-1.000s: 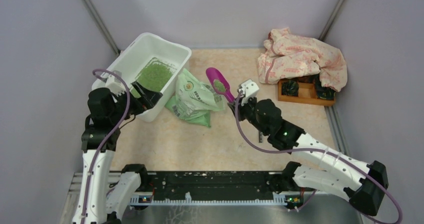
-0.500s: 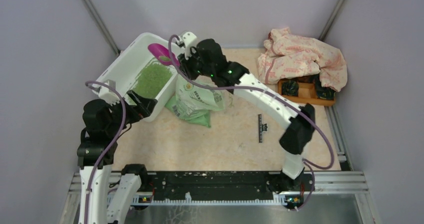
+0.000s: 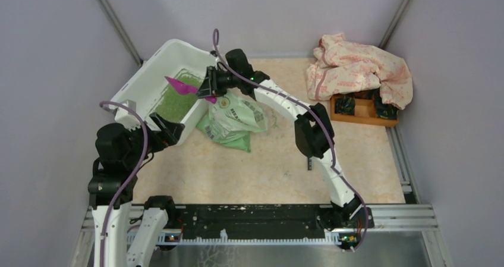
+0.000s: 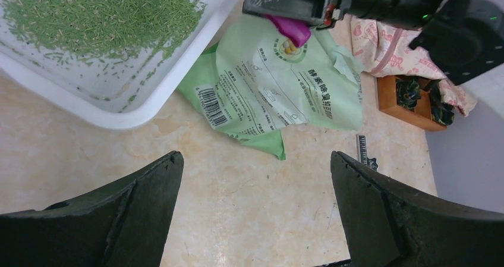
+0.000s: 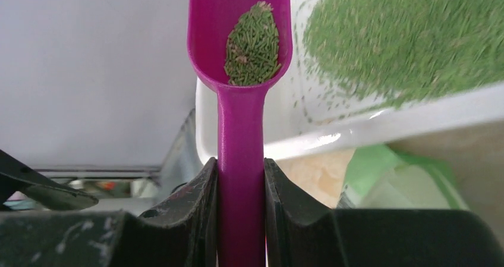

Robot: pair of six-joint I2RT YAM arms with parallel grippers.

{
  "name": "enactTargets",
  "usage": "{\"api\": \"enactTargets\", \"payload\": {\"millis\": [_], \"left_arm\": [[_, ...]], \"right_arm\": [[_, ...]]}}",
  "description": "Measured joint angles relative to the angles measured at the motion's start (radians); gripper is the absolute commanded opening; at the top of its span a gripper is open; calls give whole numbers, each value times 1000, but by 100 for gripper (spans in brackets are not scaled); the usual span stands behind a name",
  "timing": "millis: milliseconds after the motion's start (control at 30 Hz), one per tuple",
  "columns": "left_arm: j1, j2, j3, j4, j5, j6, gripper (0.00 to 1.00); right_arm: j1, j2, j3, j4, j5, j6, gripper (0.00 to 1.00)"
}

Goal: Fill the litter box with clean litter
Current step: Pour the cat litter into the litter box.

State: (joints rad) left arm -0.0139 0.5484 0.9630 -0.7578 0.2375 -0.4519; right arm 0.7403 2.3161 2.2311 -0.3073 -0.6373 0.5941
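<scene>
Care pays in this pour: the right gripper [image 5: 241, 178], clamped on the purple scoop [image 5: 240, 118], should roll slowly and low over the clean litter [image 4: 101, 14] heaped in the litter box [image 4: 113, 117] (the bowl carries a small load of pellets), while the left gripper [image 4: 255, 160] hangs wide open just beside the tub.

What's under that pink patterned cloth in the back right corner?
An orange wooden tray pokes out from under the cloth, with dark items in its visible compartments. The cloth covers the tray's back part, so whatever lies there is hidden.
</scene>
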Motion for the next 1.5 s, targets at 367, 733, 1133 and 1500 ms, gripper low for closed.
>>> {"api": "enactTargets", "payload": {"millis": [367,733,1133,1500], "left_arm": [[0,-4,14,-14,-1,0,99],[0,-14,28,-26,-2,-11,99],[0,-14,28,-27,-2,-27,99],[0,4,28,-27,-9,-27,99]], "right_arm": [[-23,0,-317,761,-133,837,0],[-23,-42,-586,1083,-26,1306,0],[-8,-53,-580,1056,45,1381,0],[-5,-44,-370,951,-43,1210,0]]}}
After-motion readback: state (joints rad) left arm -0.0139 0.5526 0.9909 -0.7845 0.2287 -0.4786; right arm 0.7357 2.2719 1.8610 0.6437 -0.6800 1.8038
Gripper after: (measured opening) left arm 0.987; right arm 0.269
